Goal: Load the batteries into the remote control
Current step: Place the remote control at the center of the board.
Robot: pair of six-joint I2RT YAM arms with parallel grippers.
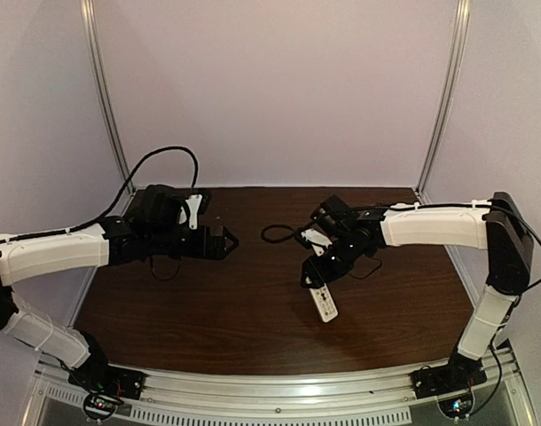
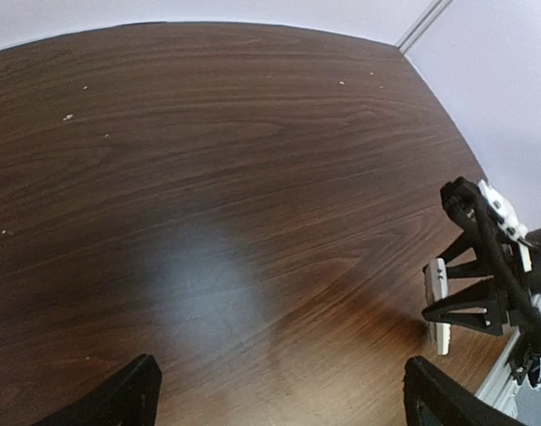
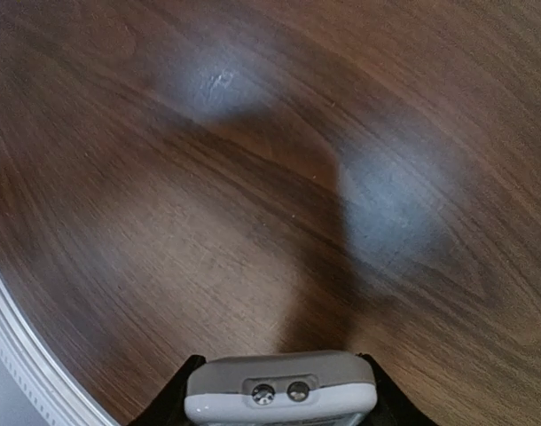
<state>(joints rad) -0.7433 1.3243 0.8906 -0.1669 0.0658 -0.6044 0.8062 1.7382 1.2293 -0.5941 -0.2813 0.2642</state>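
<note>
While the right fingers clamp the remote control, the left fingers stand wide, empty; we next locate batteries, unseen here

The remote control runs off the bottom edge.

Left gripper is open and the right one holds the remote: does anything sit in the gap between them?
Nothing visible does. Only the wooden table lies between the left gripper and the remote control, which is clamped in the right gripper. No batteries show in any view.
</note>
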